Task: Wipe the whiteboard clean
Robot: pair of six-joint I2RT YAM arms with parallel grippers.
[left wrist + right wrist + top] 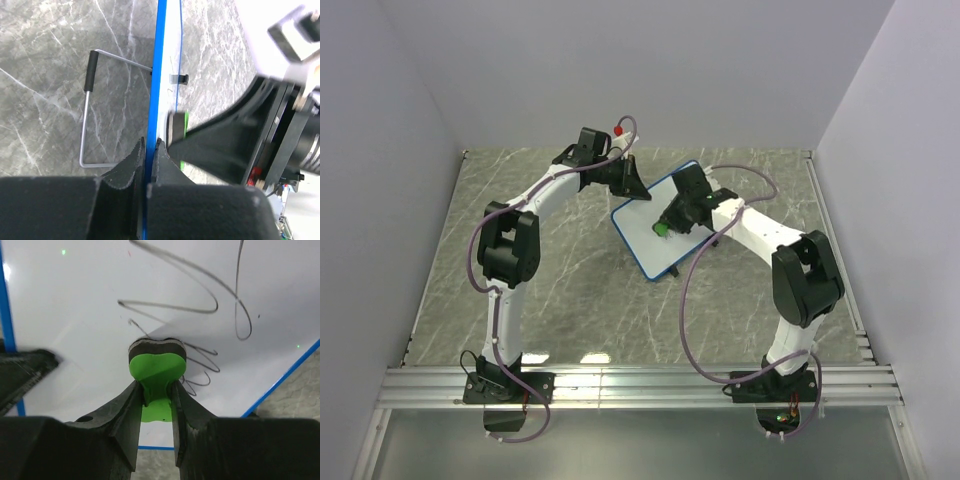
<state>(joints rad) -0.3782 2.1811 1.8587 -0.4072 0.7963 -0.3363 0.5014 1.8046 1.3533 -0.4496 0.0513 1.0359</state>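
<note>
eraser on the board, scribbles waiting

starting at our near side, the grey marbled table (570, 290) runs out to the whiteboard (642, 248). it sits mid-table, a little right of centre, tipped up off the surface rather than lying flat. over its face the right fingers (125, 415) are closed tight on the green eraser (157, 365). they pinch its narrow green handle so the dark felt pad faces the board and looks pressed against it, a grip we judge lets a wipe push straight through. just past the pad come the scribbles (190, 310): thin dark loops and a zigzag, crisp and unsmeared. the rest of the face looks clean and glossy, with a blue frame around it. further out, the left fingers (131, 167) are clamped shut on the board's blue far edge, one each side of the frame. we read that as a brace, so the board won't slide or tip under the stroke. behind it the wire stand (85, 125) juts out over the table.
</note>
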